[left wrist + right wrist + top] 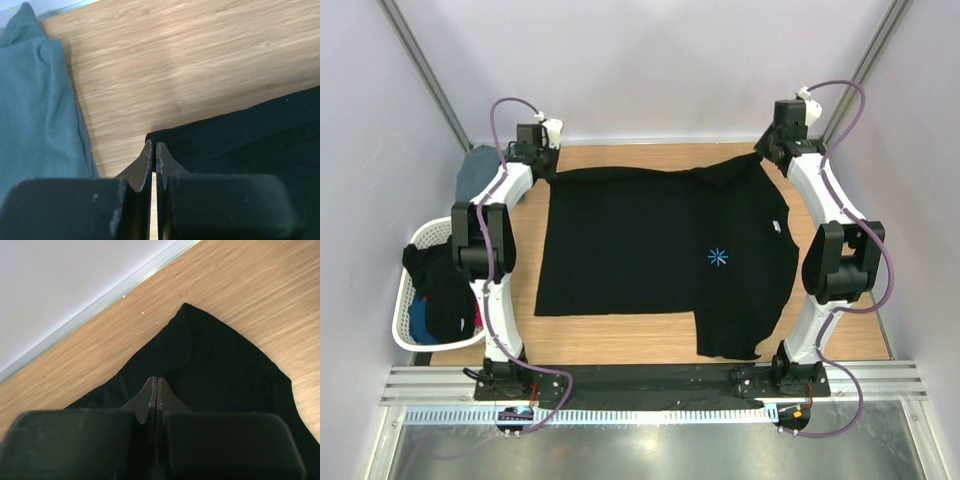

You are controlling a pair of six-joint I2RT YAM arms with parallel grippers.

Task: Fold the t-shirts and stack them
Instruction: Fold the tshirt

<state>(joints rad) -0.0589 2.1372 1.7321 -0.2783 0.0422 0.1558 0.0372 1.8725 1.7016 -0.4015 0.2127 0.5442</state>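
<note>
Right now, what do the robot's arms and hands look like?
The left arm and right arm are white links with bulky black joint housings and looping purple cables. The left hand and right hand are black, blocky at the base, tapering to thin tips.

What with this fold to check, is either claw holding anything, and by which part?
The black t-shirt, seemingly: left claw pinches its far hem corner, right claw its far sleeve; both shut.

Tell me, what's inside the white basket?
A black cloth piled over something blue. The bottom of the basket is hidden beneath them.
</note>
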